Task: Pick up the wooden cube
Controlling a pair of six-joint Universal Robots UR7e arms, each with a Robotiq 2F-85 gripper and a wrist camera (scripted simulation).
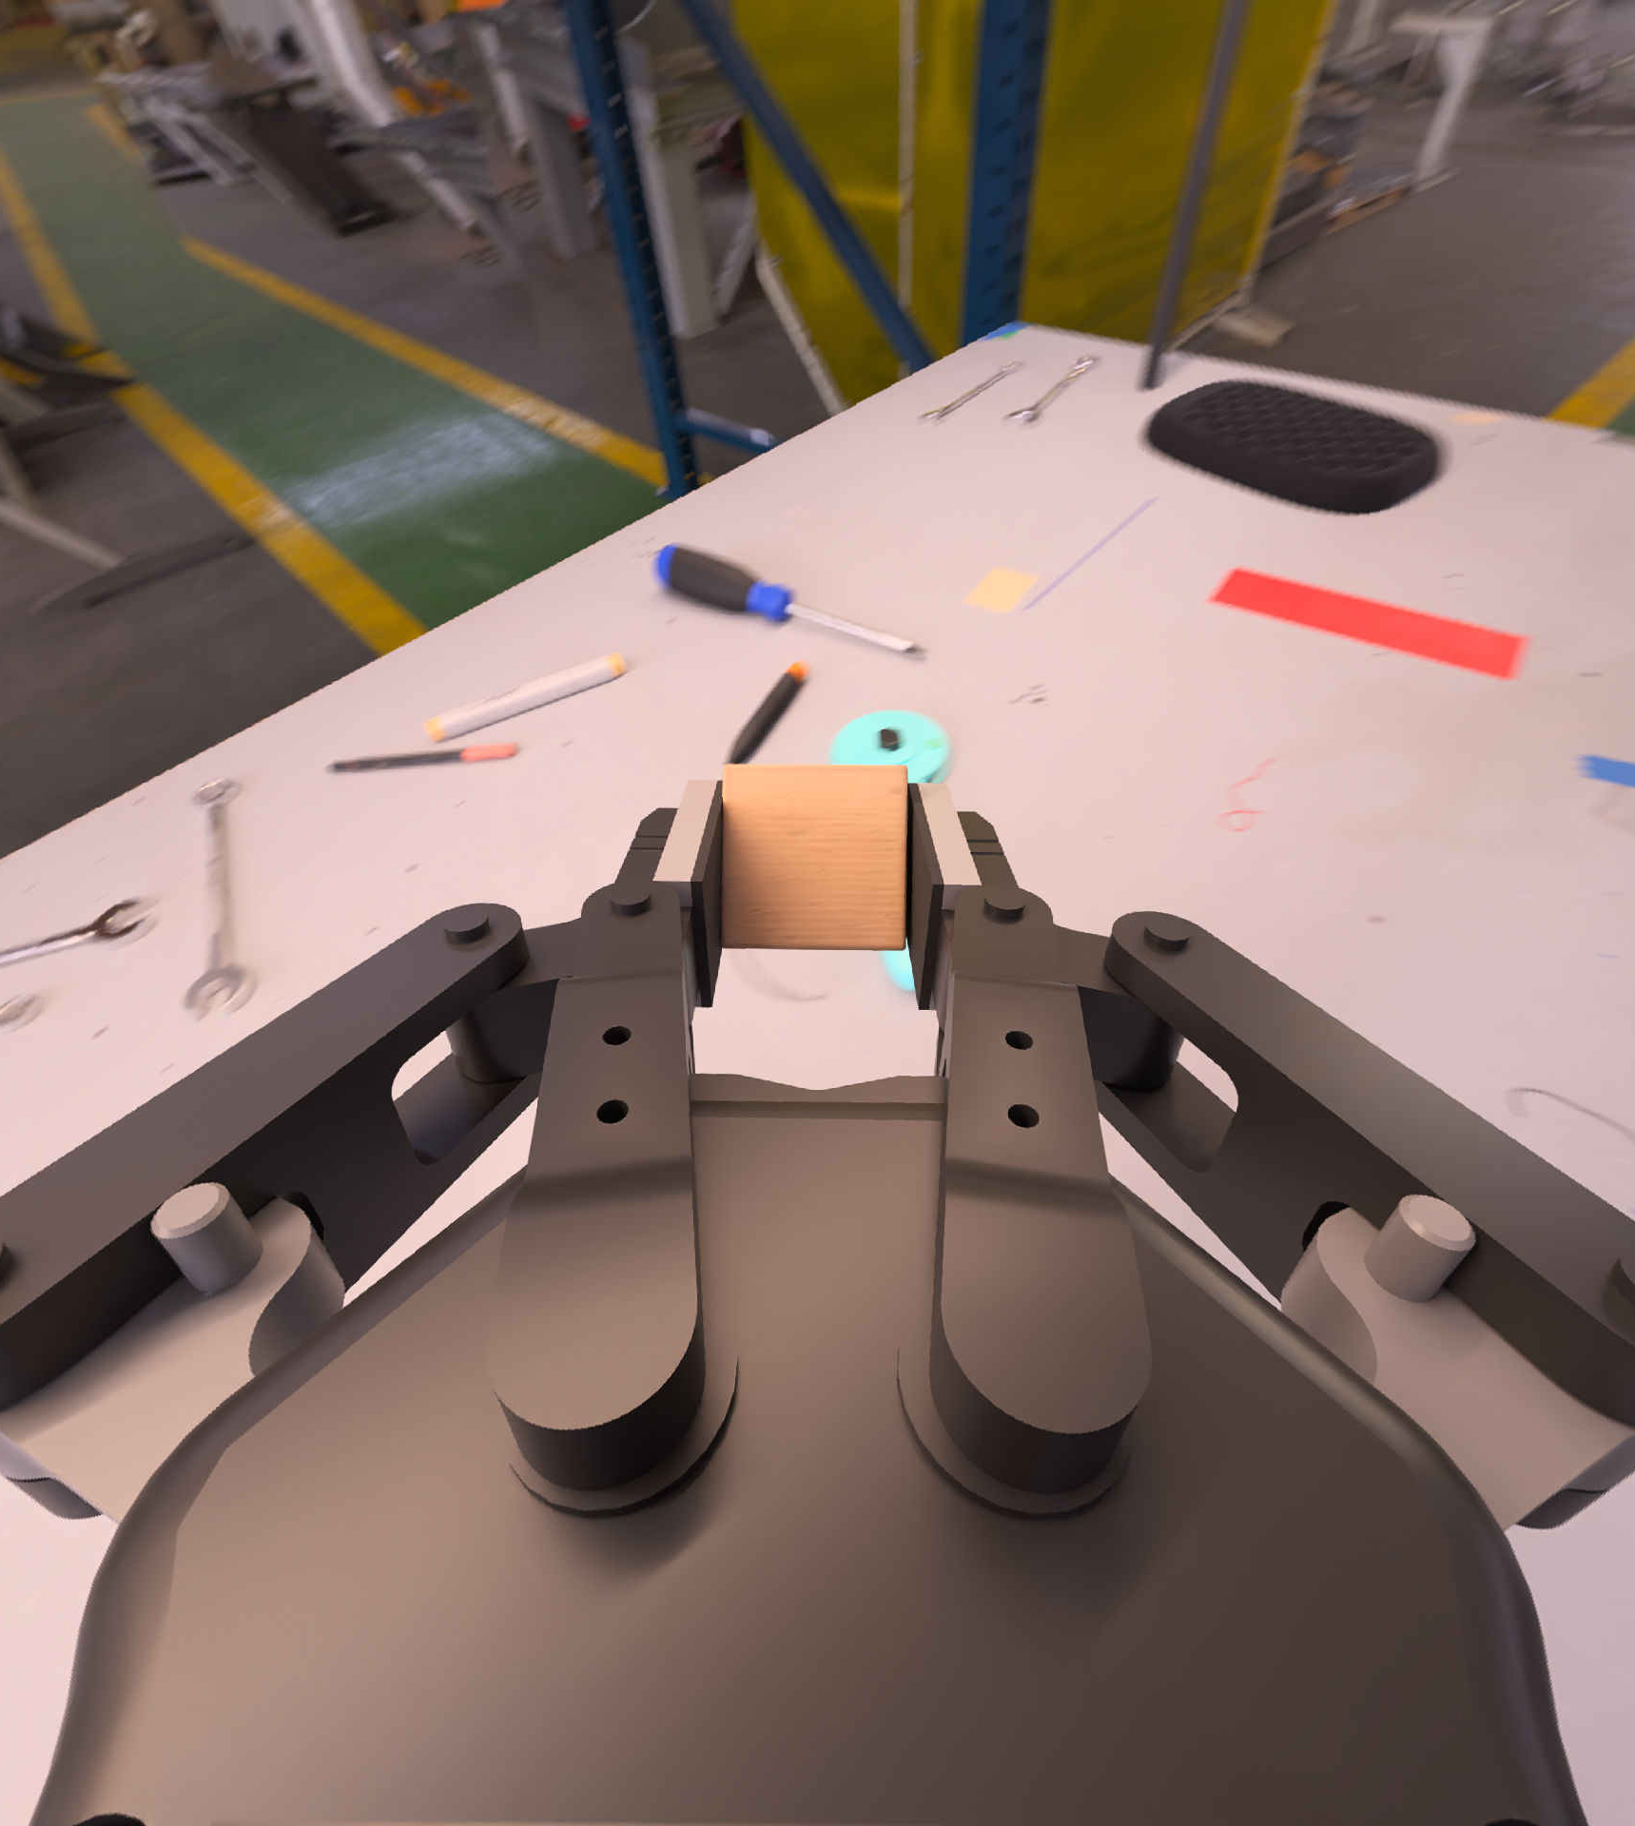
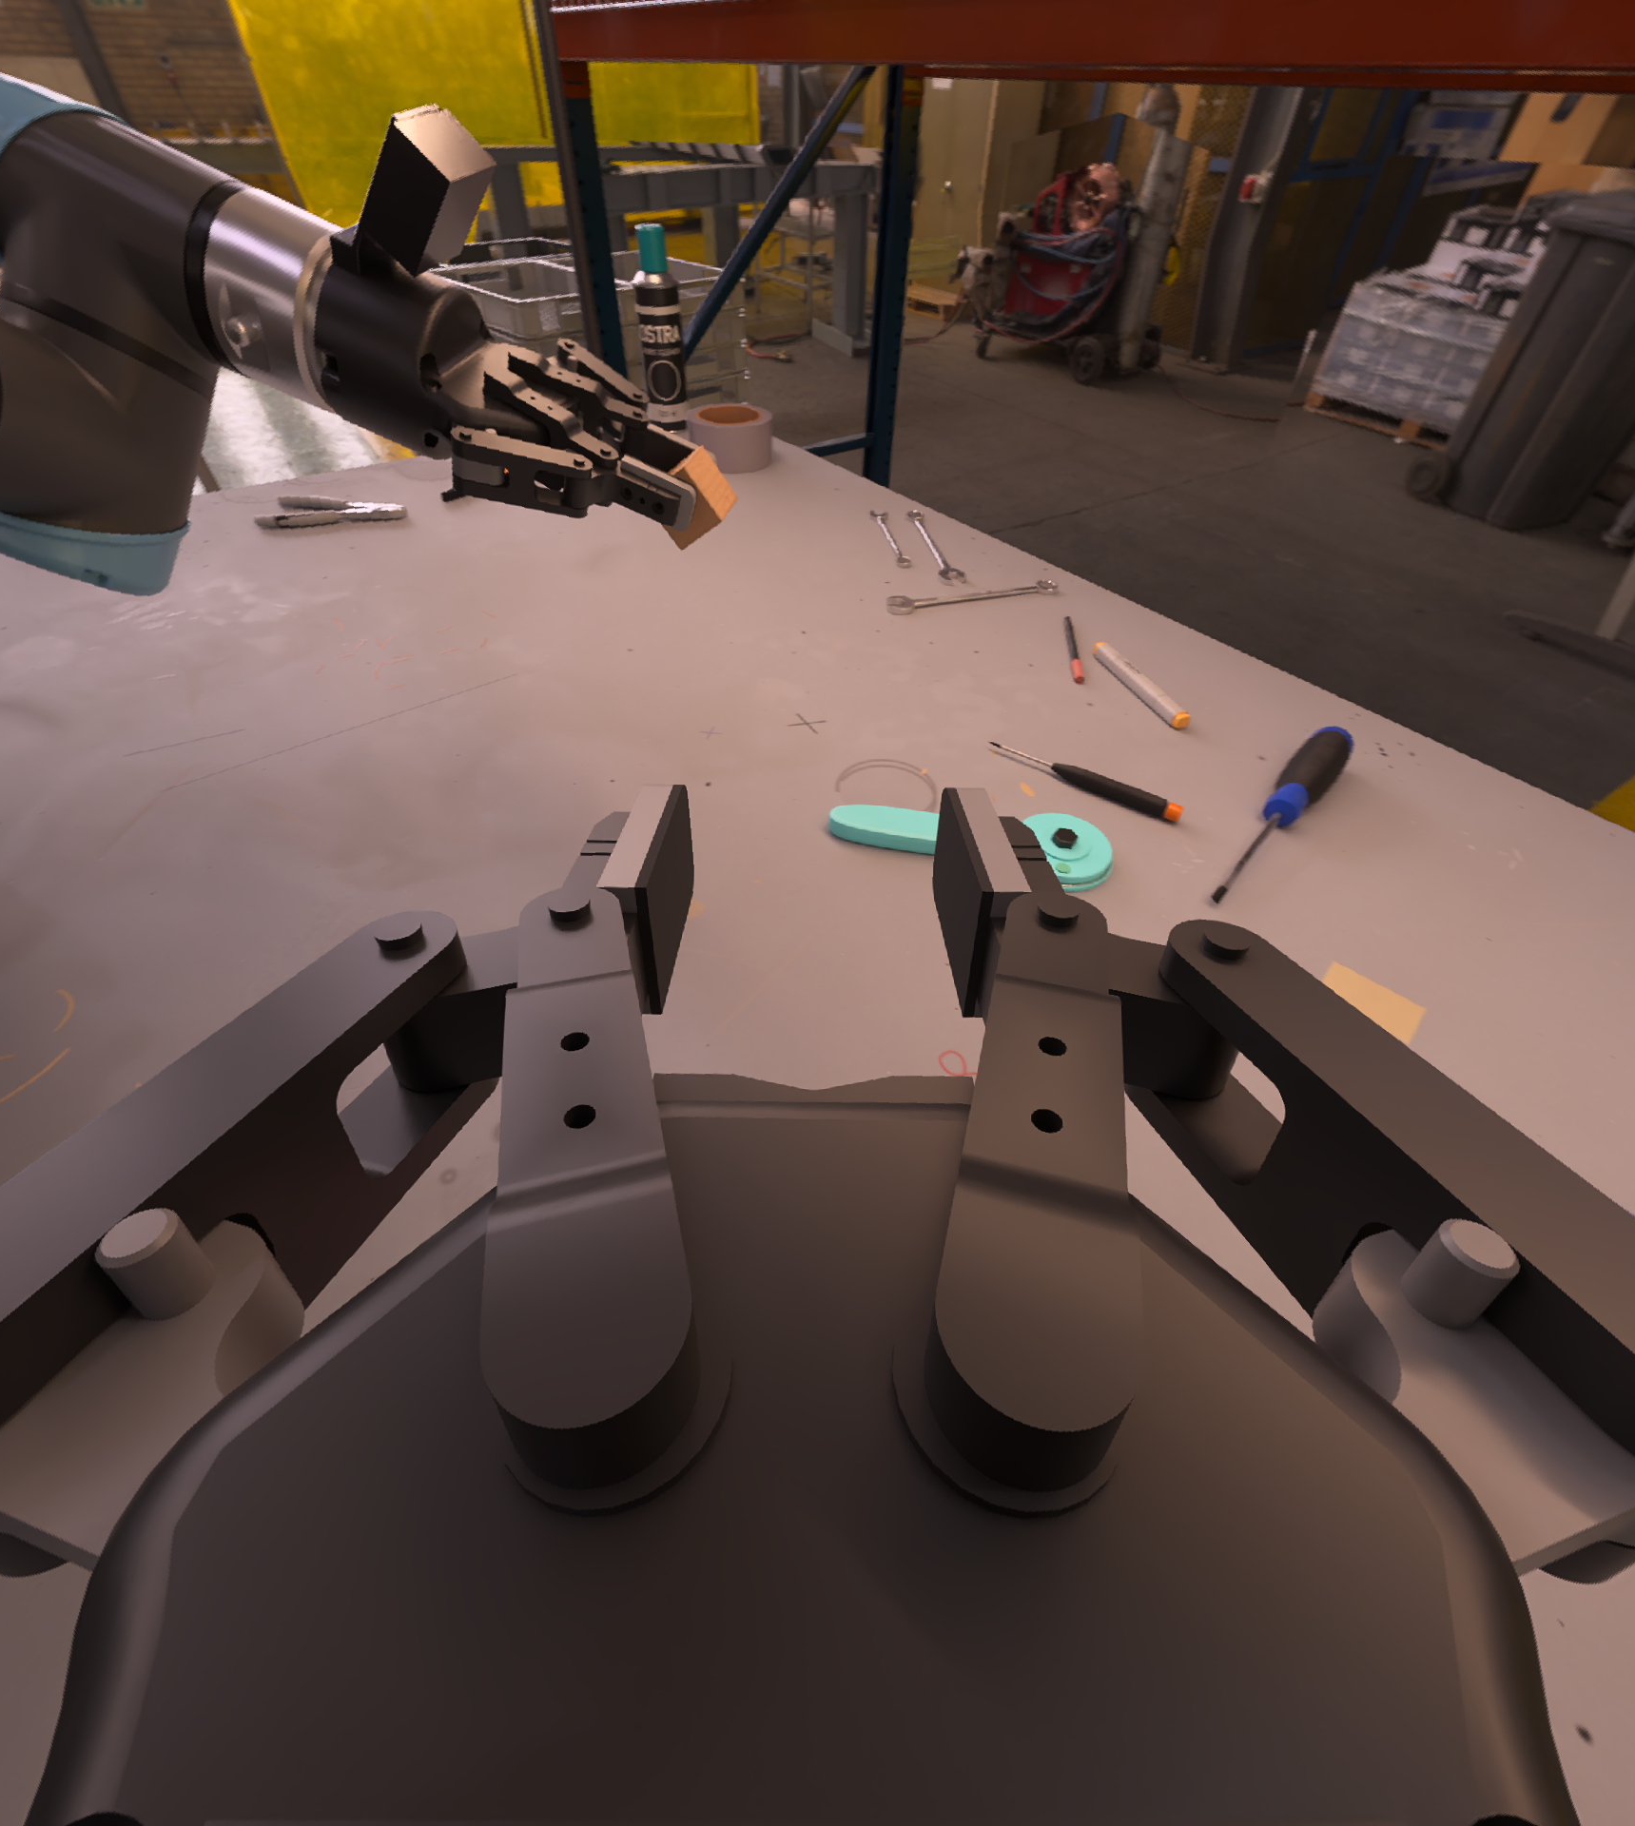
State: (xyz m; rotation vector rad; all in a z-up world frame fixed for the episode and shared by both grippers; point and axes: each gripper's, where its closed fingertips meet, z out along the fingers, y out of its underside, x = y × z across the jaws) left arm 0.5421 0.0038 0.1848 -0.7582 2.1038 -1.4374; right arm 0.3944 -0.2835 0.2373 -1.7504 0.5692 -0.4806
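The wooden cube (image 1: 813, 856) is light tan and sits clamped between the two pads of my left gripper (image 1: 814, 870), held in the air above the table. In the right wrist view the same cube (image 2: 706, 496) shows at the tip of the left gripper (image 2: 670, 494), well clear of the grey tabletop (image 2: 398, 751). My right gripper (image 2: 813, 889) is open and empty, low over the table, far from the cube.
A teal tool (image 2: 971, 835) lies on the table just beyond my right gripper's fingers. A blue-handled screwdriver (image 2: 1287, 800), a small black screwdriver (image 2: 1090, 781), a white marker (image 2: 1139, 684) and a pen lie to its right, and several wrenches (image 2: 971, 596) lie beyond it. A black pad (image 1: 1292, 447), red tape (image 1: 1366, 621), a spray can (image 2: 660, 336) and a tape roll (image 2: 732, 435) stand farther off.
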